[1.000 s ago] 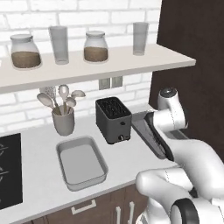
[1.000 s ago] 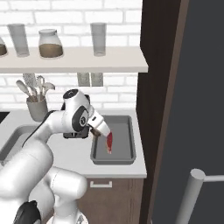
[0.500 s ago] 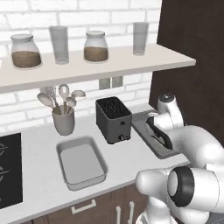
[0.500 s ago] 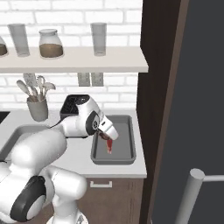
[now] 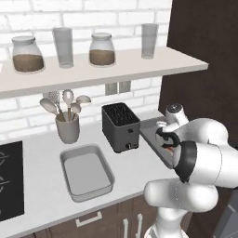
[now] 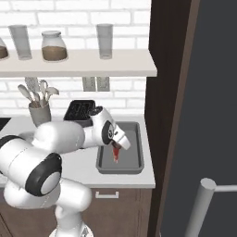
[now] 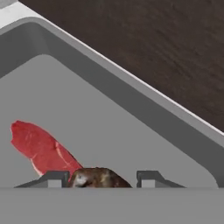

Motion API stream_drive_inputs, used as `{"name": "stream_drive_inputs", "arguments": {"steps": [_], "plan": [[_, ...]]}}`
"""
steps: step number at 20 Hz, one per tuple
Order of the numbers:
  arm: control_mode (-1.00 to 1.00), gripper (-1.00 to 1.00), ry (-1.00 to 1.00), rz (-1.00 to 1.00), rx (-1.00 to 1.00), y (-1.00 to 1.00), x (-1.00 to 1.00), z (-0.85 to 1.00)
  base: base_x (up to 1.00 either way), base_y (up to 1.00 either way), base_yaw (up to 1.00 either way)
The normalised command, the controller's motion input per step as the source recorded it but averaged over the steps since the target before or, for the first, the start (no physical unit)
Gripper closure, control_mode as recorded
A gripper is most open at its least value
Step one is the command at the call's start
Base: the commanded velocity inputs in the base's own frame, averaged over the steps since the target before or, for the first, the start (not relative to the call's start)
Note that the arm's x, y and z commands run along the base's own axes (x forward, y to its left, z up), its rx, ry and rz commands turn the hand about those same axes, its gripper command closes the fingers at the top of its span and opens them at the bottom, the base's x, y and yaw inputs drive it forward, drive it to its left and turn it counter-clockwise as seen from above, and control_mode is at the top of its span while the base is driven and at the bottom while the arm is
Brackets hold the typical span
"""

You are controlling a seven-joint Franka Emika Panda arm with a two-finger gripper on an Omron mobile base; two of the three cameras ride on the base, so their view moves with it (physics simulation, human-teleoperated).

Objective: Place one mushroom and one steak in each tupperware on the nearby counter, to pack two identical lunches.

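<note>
My gripper (image 7: pixel 101 179) hangs low inside the right tupperware (image 7: pixel 131 100), shut on a dark-brown mushroom (image 7: pixel 98 178) that sits between its fingertips. A red-pink steak (image 7: pixel 39 146) lies flat on that tray's floor just beside the mushroom. From the right base view the gripper (image 6: pixel 121 144) points down into the same tupperware (image 6: pixel 139 158), with the steak (image 6: pixel 115 155) under it. In the left base view the gripper (image 5: pixel 168 145) is over this tray (image 5: pixel 149 134). The other tupperware (image 5: pixel 69 183) stands left of it on the counter (image 5: pixel 37 153), with nothing in it.
A black toaster (image 5: pixel 121 126) stands between the two trays. A utensil crock (image 5: pixel 67 129) is behind the left tray, the black cooktop (image 5: pixel 9 179) at far left. A shelf with jars (image 5: pixel 102 49) hangs above. A tall dark cabinet (image 6: pixel 163 92) walls the counter's right end.
The arm has swung forward and the hand has come down into the right tray, carrying the mushroom toward the steak. The jaws have drawn in slightly.
</note>
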Motion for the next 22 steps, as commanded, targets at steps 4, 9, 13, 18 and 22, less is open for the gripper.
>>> {"name": "stream_drive_inputs", "arguments": {"steps": [4,9,13,18,22], "plan": [[-1.0,-1.0,0.0,-0.02,0.0,-0.09,0.59,-0.31,0.0,0.0,0.0],[-1.0,-1.0,0.0,-0.01,0.0,-0.19,0.57,-0.3,0.0,0.0,0.0],[-1.0,-1.0,0.0,0.0,0.0,0.0,0.04,0.15,0.0,0.0,0.0],[-1.0,-1.0,-0.02,0.0,0.0,-0.01,0.0,0.36,0.0,0.0,0.0],[-1.0,-1.0,-0.14,0.02,0.0,0.0,-0.55,0.73,0.0,0.0,0.0]]}}
